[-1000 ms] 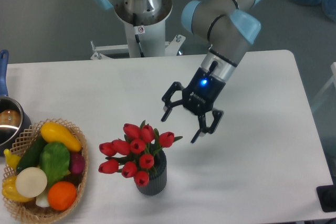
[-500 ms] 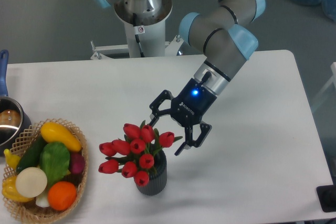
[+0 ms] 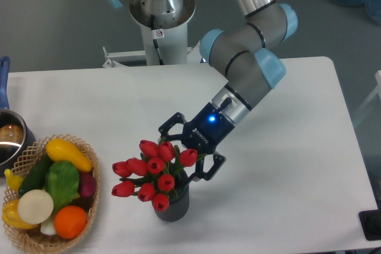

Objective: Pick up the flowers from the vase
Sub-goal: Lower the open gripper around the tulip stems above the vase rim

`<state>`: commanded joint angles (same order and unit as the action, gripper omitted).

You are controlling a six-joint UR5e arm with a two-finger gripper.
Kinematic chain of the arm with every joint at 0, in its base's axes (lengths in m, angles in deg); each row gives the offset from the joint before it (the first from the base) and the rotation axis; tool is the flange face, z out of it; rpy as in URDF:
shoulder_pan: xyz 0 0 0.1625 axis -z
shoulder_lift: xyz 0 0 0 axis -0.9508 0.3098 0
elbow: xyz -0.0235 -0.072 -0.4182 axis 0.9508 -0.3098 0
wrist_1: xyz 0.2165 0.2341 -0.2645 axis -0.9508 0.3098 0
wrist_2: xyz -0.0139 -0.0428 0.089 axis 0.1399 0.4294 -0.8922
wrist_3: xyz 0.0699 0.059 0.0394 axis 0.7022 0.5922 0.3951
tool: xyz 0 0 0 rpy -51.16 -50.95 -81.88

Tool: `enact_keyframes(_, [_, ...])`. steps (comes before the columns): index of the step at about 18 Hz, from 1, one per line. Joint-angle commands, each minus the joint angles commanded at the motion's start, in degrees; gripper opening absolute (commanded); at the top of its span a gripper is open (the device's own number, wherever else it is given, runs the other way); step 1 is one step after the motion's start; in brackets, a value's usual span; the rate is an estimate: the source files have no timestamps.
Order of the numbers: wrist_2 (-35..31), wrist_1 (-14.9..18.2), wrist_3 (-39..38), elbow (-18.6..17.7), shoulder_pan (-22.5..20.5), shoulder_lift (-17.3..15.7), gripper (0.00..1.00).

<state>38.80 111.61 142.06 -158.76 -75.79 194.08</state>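
A bunch of red tulip flowers (image 3: 149,173) with green leaves stands upright in a small dark ribbed vase (image 3: 173,205) near the table's front middle. My gripper (image 3: 179,155) is open and has reached the upper right side of the bunch. One finger (image 3: 165,130) sits above the top buds, the other finger (image 3: 209,169) to the right of them. The right-hand buds lie between the fingers. Nothing is gripped. The stems inside the vase are hidden.
A wicker basket (image 3: 89,206) filled with vegetables sits at the front left. A metal pot (image 3: 11,138) with a blue handle stands at the left edge. The arm's base (image 3: 158,10) rises behind the table's back edge.
The gripper has moved down and left, from beside the bunch to straddling its upper right buds. It has stayed open. The flowers and vase have not moved.
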Motion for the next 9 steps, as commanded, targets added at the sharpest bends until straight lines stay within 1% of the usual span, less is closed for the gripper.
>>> enact_keyframes(2, [0.00, 0.00, 0.26, -0.26, 0.00, -0.09, 0.65])
enact_keyframes(5, [0.00, -0.09, 2.46, -0.26, -0.17, -0.09, 0.45])
enact_keyframes(6, [0.00, -0.09, 2.63, -0.35, -0.26, -0.09, 0.40])
enact_keyframes(7, [0.00, 0.00, 2.72, -0.44, -0.26, -0.18, 0.37])
enact_keyframes(9, [0.00, 0.00, 2.64, -0.61, -0.44, -0.26, 0.36])
